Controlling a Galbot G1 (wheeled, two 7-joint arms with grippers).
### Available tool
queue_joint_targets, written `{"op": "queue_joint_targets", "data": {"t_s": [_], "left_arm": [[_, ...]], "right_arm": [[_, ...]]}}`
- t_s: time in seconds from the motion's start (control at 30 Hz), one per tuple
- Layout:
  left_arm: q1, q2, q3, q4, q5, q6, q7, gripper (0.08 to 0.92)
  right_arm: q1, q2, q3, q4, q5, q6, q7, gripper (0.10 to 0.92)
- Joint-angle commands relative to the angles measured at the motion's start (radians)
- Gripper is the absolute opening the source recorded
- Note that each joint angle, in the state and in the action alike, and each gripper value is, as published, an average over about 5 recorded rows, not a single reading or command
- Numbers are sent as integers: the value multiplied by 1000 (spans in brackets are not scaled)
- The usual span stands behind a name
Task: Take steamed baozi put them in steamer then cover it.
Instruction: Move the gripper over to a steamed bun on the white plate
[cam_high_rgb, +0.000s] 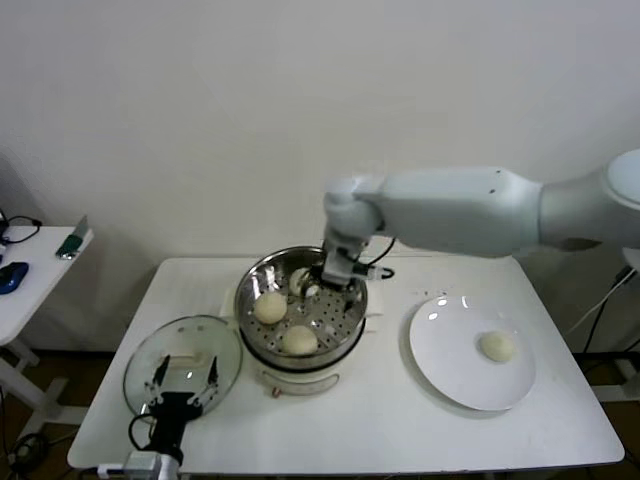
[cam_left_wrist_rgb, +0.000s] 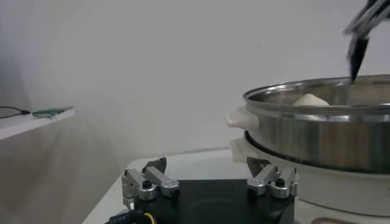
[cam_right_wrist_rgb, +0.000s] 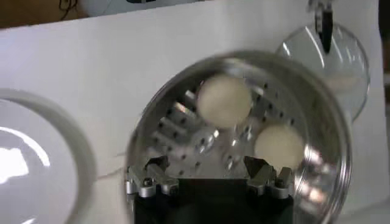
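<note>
The steamer stands mid-table on its white base. Inside lie two baozi, and a third shows partly beside my right gripper. That gripper hovers open over the basket's far side with nothing between its fingers. The right wrist view shows the right gripper above the perforated floor, with two baozi beyond it. A fourth baozi rests on the white plate. The cover lies flat at the left, and my left gripper is open at its near edge.
The steamer wall rises close to my left gripper in the left wrist view. A side table with small items stands at the far left. The plate lies close beside the steamer.
</note>
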Motion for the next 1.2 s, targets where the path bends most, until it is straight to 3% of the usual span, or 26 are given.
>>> {"op": "queue_joint_targets", "data": {"t_s": [0.03, 0.27, 0.53, 0.9, 1.2], "left_arm": [[-4, 1, 1, -2, -4, 3, 1, 823], [-14, 2, 5, -4, -3, 7, 4, 823], [-10, 2, 5, 0, -2, 5, 3, 823], [-7, -4, 5, 6, 4, 2, 3, 823], [-7, -4, 5, 11, 6, 1, 3, 823]], "right_arm": [[181, -275, -143, -21, 288, -181, -116, 823], [111, -523, -240, -41, 293, -354, -81, 823], [-185, -688, -46, -123, 121, -409, -43, 823], [-513, -664, 242, -248, -63, -405, -19, 823], [-648, -592, 379, -314, -109, -413, 12, 823]]}}
